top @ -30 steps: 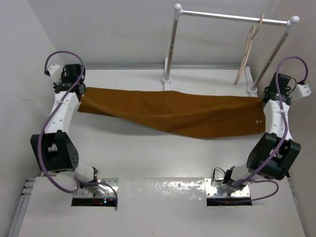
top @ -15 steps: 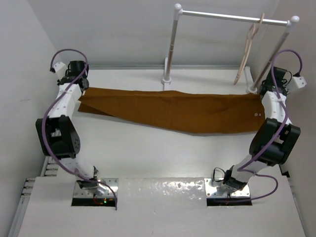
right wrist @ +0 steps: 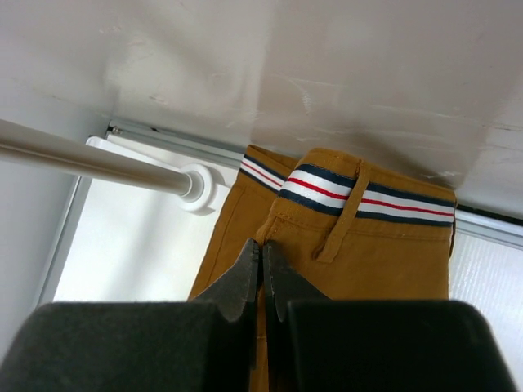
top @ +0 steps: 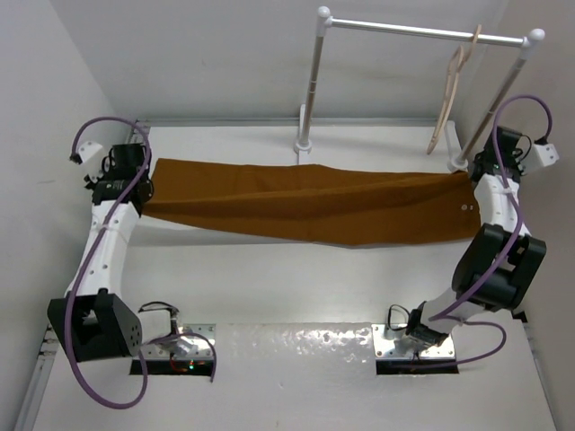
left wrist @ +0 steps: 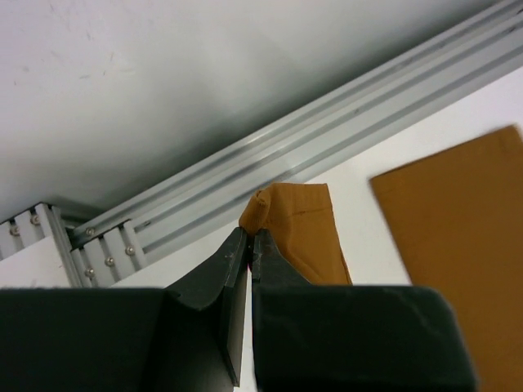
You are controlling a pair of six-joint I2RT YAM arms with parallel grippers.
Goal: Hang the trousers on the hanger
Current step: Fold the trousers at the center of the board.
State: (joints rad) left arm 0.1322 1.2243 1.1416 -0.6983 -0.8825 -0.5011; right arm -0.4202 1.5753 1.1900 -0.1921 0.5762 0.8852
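Rust-brown trousers (top: 305, 205) held stretched btwn L hand (top: 146, 186), R hand (top: 474, 177).

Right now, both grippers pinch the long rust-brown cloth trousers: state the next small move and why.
Probably lay the held upper leg down over the other on the table, then let go. The left gripper is shut on the hem, the right gripper on the striped waistband, the trousers stretch between them, and the hanger hangs bare on the white rail.

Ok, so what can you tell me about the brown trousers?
The trousers are rust-brown cloth, stretched long across the white table. The left gripper pinches a leg end; the right gripper pinches near the waistband, which has white, dark blue and red stripes and a belt loop. They are not on the hanger.
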